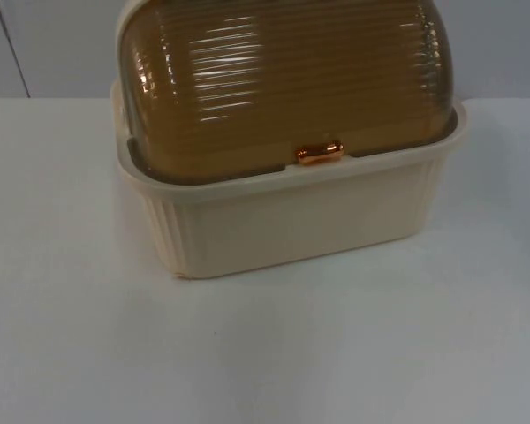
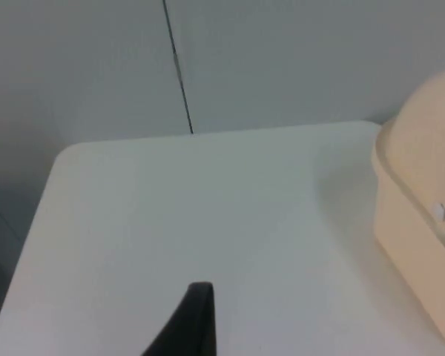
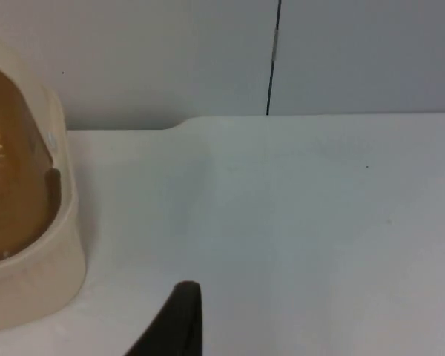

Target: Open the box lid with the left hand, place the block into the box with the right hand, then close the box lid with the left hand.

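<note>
White table [image 1: 71, 336] — box [image 1: 300, 221], lid [image 1: 283, 79] closed

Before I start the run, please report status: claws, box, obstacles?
Left claw moving over bare table left of box. Right claw moving at box's right. Cream box with amber ribbed lid closed, copper handle untouched.

The top camera looks down and forward, close on the cream box [image 1: 291, 221] against the grey partition wall [image 1: 53, 44]. Each wrist camera sits high over the counter [image 2: 193, 215], facing that wall. All three share the box.
</note>
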